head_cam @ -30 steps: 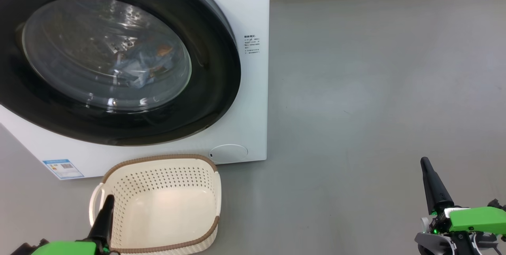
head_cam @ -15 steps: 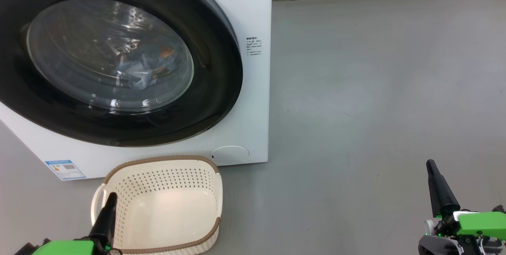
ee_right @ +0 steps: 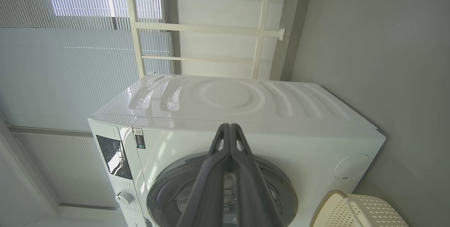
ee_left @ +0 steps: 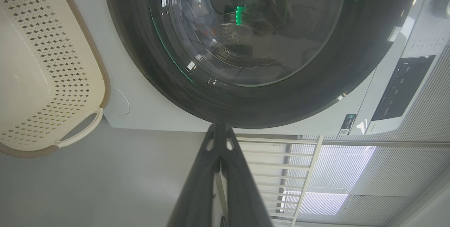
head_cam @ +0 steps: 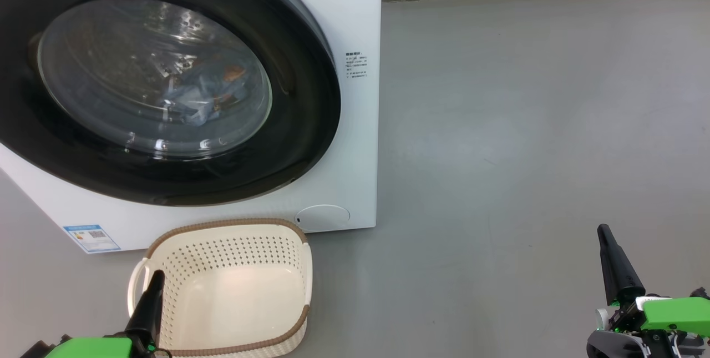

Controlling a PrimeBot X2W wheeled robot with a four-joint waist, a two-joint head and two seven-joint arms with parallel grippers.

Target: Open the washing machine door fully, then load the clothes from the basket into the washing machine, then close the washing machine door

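1. Fingers of the left gripper [head_cam: 156, 281] are pressed together with nothing between them, low in front of the left side of the basket [head_cam: 227, 222]; whether they touch it cannot be told. The right gripper [head_cam: 606, 236] is likewise clenched and empty, over the bare floor [head_cam: 527, 125], well apart from everything.
2. The washing machine door [head_cam: 310, 125] lies flat against the front of the washing machine [head_cam: 355, 14] and looks closed. The clothes [head_cam: 205, 91] sit bunched in the drum behind the glass. The basket stands empty on the floor just below the door.
3. The door is likely rigid and fairly heavy on its hinge, with a glossy black rim that looks slippery and a glass bowl best not knocked. The place to take hold is the rim's edge away from the hinge; which side that is I cannot tell.
4. The clothes are soft, light and limp, best pinched at a raised fold. The basket is light and stiff, best taken by its handle [head_cam: 133, 286].
5. The door faces the robot, upright; being round, it has no long axis. The basket's mouth points up, its long axis roughly along the machine's front.
6. Judged from this, all three steps look done.
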